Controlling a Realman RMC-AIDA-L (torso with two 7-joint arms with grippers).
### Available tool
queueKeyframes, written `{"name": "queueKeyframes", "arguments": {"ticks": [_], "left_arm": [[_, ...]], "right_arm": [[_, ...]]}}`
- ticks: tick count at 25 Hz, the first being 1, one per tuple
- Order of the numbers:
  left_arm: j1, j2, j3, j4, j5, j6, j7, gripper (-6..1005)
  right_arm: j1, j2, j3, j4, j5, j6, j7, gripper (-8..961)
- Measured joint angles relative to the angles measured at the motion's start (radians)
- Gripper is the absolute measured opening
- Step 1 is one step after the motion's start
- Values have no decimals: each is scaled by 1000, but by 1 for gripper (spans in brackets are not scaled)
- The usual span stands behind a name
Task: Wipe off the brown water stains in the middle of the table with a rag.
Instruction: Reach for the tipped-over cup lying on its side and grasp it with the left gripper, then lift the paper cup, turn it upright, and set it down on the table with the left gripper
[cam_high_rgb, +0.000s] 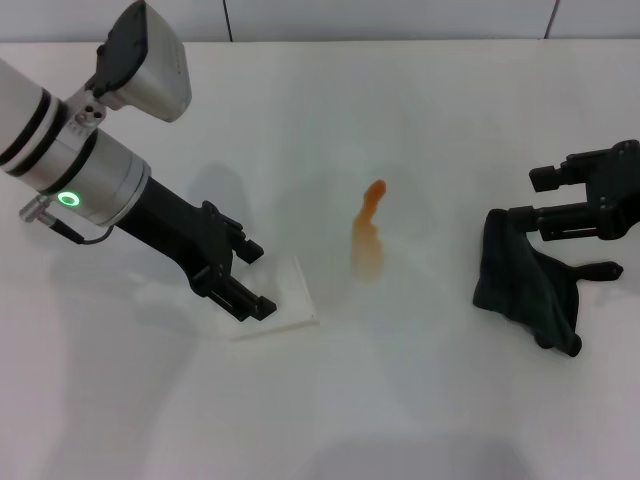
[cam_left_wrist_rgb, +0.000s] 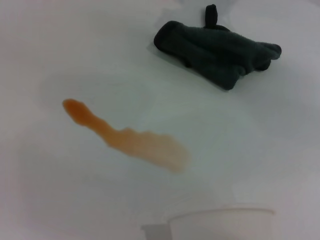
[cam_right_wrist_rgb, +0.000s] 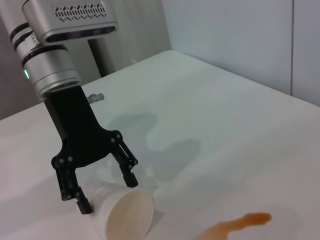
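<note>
The brown water stains (cam_high_rgb: 367, 235) form a thin orange streak in the middle of the white table (cam_high_rgb: 420, 400). They also show in the left wrist view (cam_left_wrist_rgb: 127, 140) and the right wrist view (cam_right_wrist_rgb: 235, 225). The dark rag (cam_high_rgb: 525, 280) lies crumpled on the table at the right, and also shows in the left wrist view (cam_left_wrist_rgb: 220, 52). My right gripper (cam_high_rgb: 535, 197) is at the rag's far edge. Its jaws stand apart, and one finger (cam_left_wrist_rgb: 211, 12) is above the cloth. My left gripper (cam_high_rgb: 248, 278) is open, left of the stain.
A white paper cup (cam_high_rgb: 275, 300) lies on its side under my left gripper (cam_right_wrist_rgb: 106, 191), whose fingers straddle it. Its mouth shows in the right wrist view (cam_right_wrist_rgb: 127, 212) and its rim in the left wrist view (cam_left_wrist_rgb: 220, 225). A wall runs behind the table's far edge.
</note>
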Motion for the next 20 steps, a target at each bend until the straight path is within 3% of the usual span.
{"name": "queueKeyframes", "arguments": {"ticks": [14, 20], "left_arm": [[-6, 1, 0, 0, 0, -8, 0, 733], [-8, 1, 0, -2, 0, -9, 0, 647]], "right_arm": [[-1, 0, 4, 0, 1, 3, 0, 645], [-1, 0, 5, -1, 2, 3, 0, 645]]}}
